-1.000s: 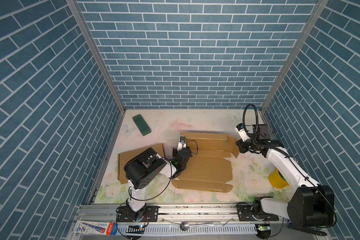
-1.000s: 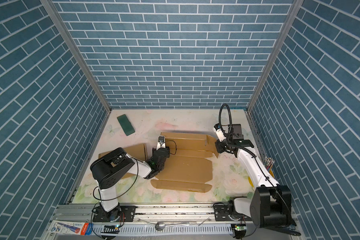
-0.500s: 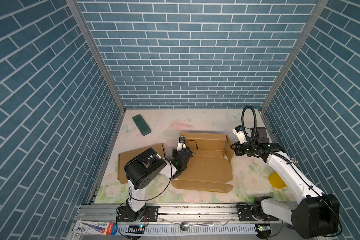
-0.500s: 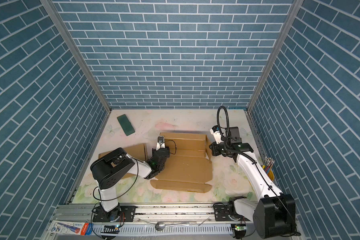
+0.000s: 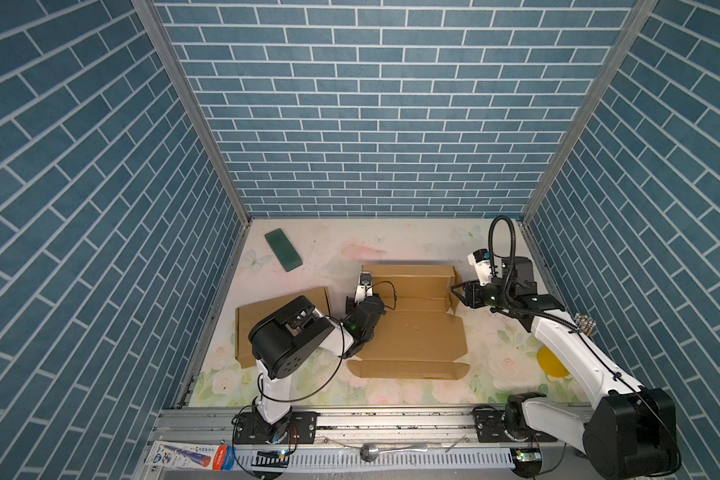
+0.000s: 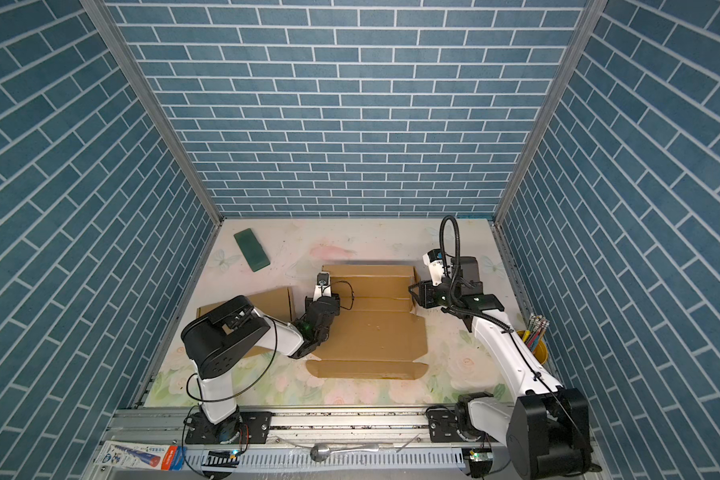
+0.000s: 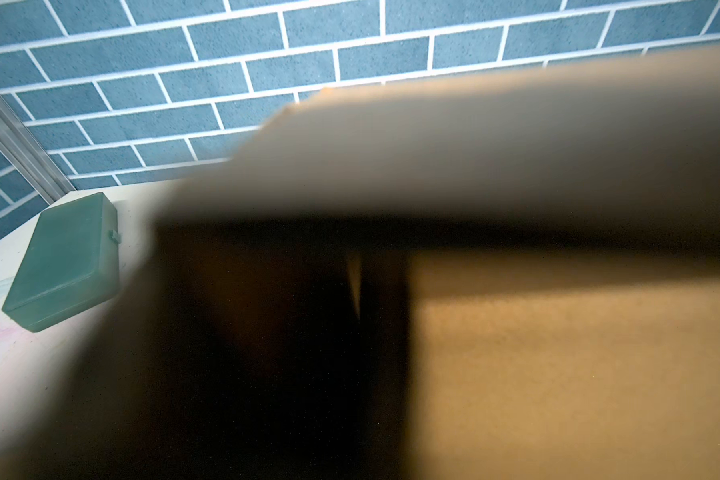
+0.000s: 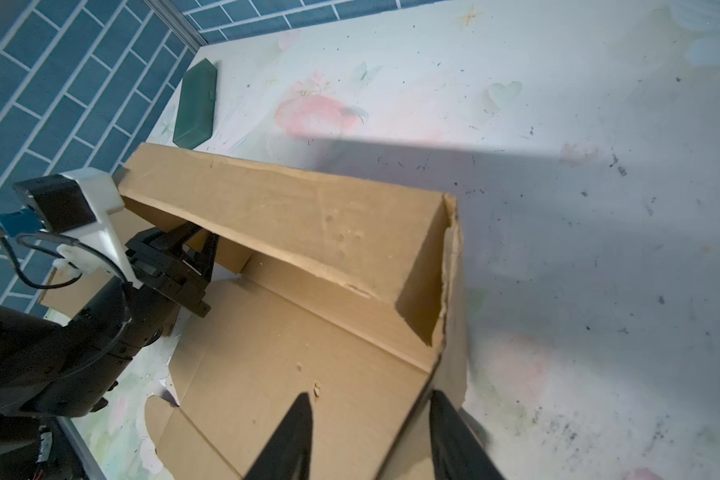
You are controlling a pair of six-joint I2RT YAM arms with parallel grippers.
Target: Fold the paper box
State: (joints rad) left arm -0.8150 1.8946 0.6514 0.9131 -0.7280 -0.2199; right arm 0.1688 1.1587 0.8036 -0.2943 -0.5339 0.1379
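In both top views the paper box [image 5: 412, 332] lies mid-desk [image 5: 391, 239], long axis left to right. Its raised right side flap [image 5: 451, 291] stands just left of the right end effector [image 5: 458, 294], the nearer arm. The left wrist view is mostly blurred cardboard, hiding any fingers. In the right wrist view we see the left end effector [image 8: 196, 245] closed, tucked under the folded far panel [image 8: 287, 216]. The right one's fingers [image 8: 296, 432] stand apart around the flap, gripping nothing.
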